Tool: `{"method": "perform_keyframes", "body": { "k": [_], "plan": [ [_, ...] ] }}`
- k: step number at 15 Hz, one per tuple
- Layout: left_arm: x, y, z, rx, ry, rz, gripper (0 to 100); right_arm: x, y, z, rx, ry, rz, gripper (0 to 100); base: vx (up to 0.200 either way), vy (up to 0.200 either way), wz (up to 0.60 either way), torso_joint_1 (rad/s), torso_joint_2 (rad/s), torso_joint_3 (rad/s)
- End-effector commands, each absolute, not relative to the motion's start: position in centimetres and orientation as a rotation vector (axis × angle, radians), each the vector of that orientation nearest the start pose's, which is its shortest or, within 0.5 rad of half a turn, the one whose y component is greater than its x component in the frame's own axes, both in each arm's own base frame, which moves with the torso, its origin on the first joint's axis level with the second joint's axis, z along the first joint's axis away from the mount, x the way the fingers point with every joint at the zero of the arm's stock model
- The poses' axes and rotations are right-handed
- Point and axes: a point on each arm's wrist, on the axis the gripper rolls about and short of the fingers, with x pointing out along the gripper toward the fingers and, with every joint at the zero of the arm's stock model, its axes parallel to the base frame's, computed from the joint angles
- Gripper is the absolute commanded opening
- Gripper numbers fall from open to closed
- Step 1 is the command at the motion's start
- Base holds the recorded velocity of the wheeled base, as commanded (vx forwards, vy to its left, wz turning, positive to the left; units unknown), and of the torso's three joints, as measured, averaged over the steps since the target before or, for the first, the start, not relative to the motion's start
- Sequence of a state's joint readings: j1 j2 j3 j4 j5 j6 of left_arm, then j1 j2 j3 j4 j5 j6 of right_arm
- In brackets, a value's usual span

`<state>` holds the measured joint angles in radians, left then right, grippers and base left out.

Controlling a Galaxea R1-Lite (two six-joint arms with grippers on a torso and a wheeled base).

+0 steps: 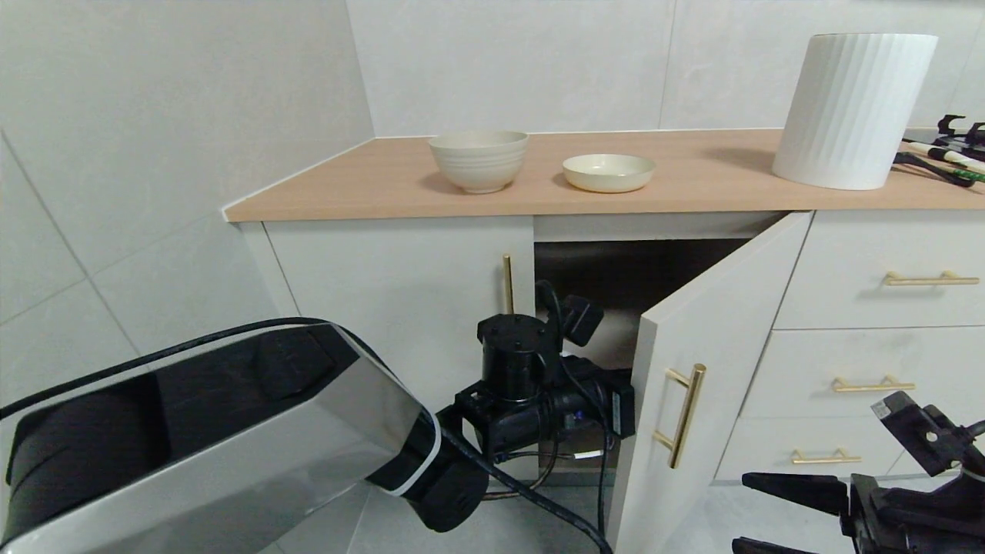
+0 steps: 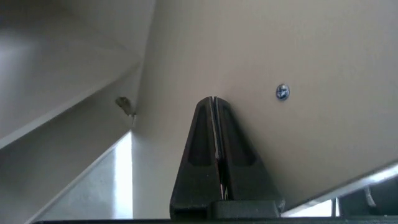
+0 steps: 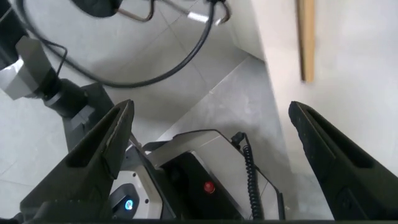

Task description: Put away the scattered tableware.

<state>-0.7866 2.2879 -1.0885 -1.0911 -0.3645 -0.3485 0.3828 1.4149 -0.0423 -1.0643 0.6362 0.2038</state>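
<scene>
A beige ribbed bowl (image 1: 479, 160) and a shallow cream dish (image 1: 608, 171) stand on the wooden countertop (image 1: 369, 185), apart from both arms. Below them a cabinet door (image 1: 716, 338) with a gold handle (image 1: 683, 415) stands open. My left arm's wrist (image 1: 531, 385) sits low in the cabinet opening. My left gripper (image 2: 212, 104) is shut with nothing in it, its tips close to a pale panel with a screw (image 2: 282, 92). My right gripper (image 1: 769, 514) hangs open and empty near the floor, right of the door. In the right wrist view, the right gripper (image 3: 211, 109) spreads wide over the floor tiles.
A tall white ribbed container (image 1: 854, 108) stands on the counter's right part, with several utensils (image 1: 950, 158) to its right. Three drawers with gold handles (image 1: 873, 383) lie right of the open door. A closed door (image 1: 400, 308) is to the left. Tiled wall borders the left.
</scene>
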Motion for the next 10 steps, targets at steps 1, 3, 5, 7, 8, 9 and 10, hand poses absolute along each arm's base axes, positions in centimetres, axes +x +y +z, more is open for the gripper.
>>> {"method": "perform_keyframes", "body": {
  "k": [1,3,5,7,8,9,10],
  "plan": [
    [29.4,-31.3,8.5,-0.285,0.304,-1.129,0,13.7,7.0,11.3,0.223,0.4,0.981,100,0.0,0.0,0.0,0.0,0.0,0.0],
    [28.2,-31.9,9.6,-0.283,0.303,-1.161,0,13.1,6.9,11.9,0.218,0.368,1.0,100,0.0,0.0,0.0,0.0,0.0,0.0],
    [27.2,-32.6,10.2,-0.275,0.325,-1.186,0,12.2,7.0,12.3,0.21,0.339,1.038,100,0.0,0.0,0.0,0.0,0.0,0.0],
    [26.5,-33.4,10.4,-0.268,0.336,-1.207,0,11.2,7.2,12.6,0.202,0.311,1.091,100,0.0,0.0,0.0,0.0,0.0,0.0],
    [26.3,-33.7,10.5,-0.265,0.345,-1.216,0,10.7,7.3,12.9,0.197,0.289,1.117,100,0.0,0.0,0.0,0.0,0.0,0.0],
    [26.0,-33.9,10.9,-0.265,0.342,-1.225,0,10.3,7.3,13.1,0.193,0.273,1.139,100,0.0,0.0,0.0,0.0,0.0,0.0],
    [25.8,-34.1,11.1,-0.264,0.341,-1.231,0,10.1,7.4,13.3,0.191,0.263,1.151,100,0.0,0.0,0.0,0.0,0.0,0.0]
  ]
}}
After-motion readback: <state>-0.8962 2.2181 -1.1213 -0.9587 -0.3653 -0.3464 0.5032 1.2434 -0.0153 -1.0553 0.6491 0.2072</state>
